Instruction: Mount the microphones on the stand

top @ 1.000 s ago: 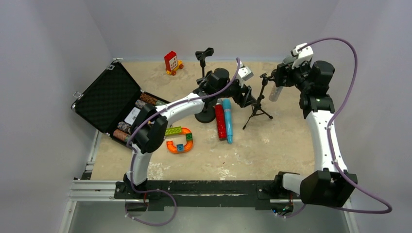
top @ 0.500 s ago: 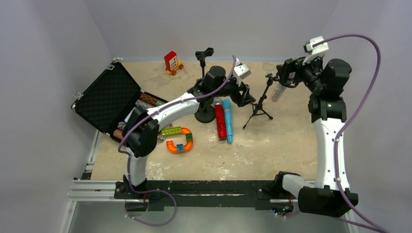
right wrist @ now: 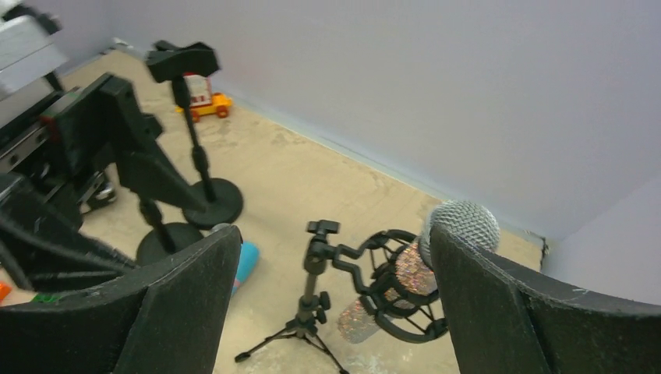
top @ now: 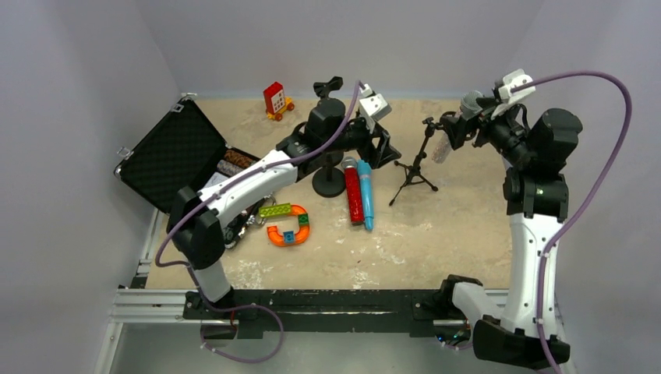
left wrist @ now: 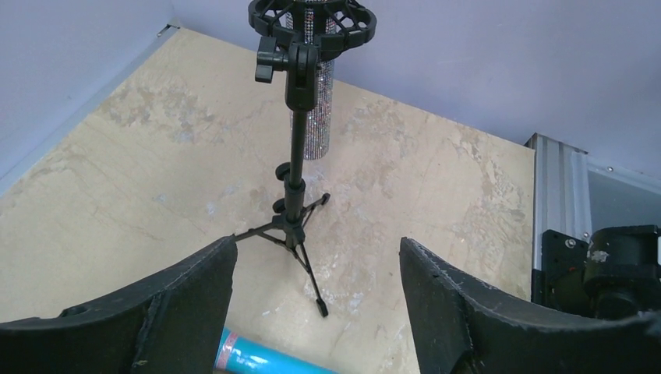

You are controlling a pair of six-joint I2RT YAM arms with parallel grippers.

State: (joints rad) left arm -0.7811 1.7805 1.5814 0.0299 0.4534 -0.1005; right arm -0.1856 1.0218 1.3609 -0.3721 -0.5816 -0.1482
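Note:
The silver glitter microphone [top: 442, 146] sits tilted in the shock-mount ring of the black tripod stand [top: 414, 170]; its mesh head [right wrist: 465, 225] points up. My right gripper [top: 461, 127] is open just to the right of the mic and grips nothing; in the right wrist view [right wrist: 331, 240] the mic [right wrist: 387, 290] and the tripod stand [right wrist: 315, 305] lie between its jaws. The red glitter microphone [top: 354, 195] and the light-blue microphone [top: 365, 196] lie side by side on the table. My left gripper [top: 386, 154] hovers open above them, facing the stand [left wrist: 295, 195]; it is empty [left wrist: 318, 243].
A round-base stand [top: 329, 182] with an empty clip [top: 328, 86] stands behind the left arm; a second round base [right wrist: 167, 242] shows in the right wrist view. An open black case [top: 166, 160] lies at left. A red toy [top: 274, 100] and coloured bricks [top: 287, 226] are nearby.
My right gripper has risen, while the silver mic stays in the mount. My left arm has lifted and shifted slightly left.

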